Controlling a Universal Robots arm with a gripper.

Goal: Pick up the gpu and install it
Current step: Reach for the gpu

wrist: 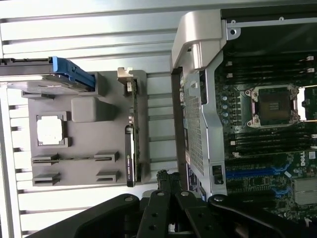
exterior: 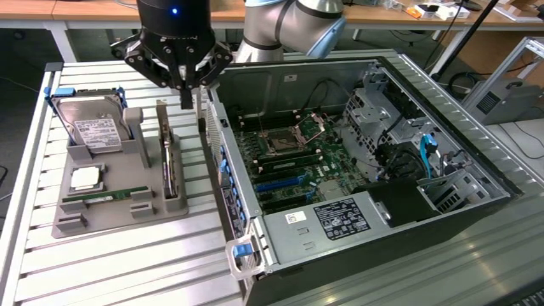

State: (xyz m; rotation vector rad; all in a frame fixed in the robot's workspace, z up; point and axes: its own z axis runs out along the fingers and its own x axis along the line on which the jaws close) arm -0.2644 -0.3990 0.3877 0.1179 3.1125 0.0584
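While the gpu (exterior: 167, 159) stands on its long edge in a slot of the grey holder tray (exterior: 111, 217), the gripper (exterior: 185, 101) hangs beside the tray's right edge with its fingers pressed together – holding nothing. The tips sit over the narrow gap between the gpu and the side wall of the open computer case (exterior: 281, 83), close to the card but apart from it.

In the wrist view the gpu (wrist: 132, 144) reads as a thin dark strip edge-on, with the closed gripper (wrist: 167, 179) just off one end of it.

The tray lies toward the exterior view's left edge of the slatted metal tabletop (exterior: 127, 268). The case takes up the middle and right, lying on its side and open, with the motherboard (exterior: 289, 153) exposed.

Also on the tray – a silver hard drive (exterior: 95, 131) with a white label in a blue bracket at the far corner, a square processor chip (exterior: 86, 178) in its pocket, and a narrow green memory stick (exterior: 106, 196) standing on its edge near the front.
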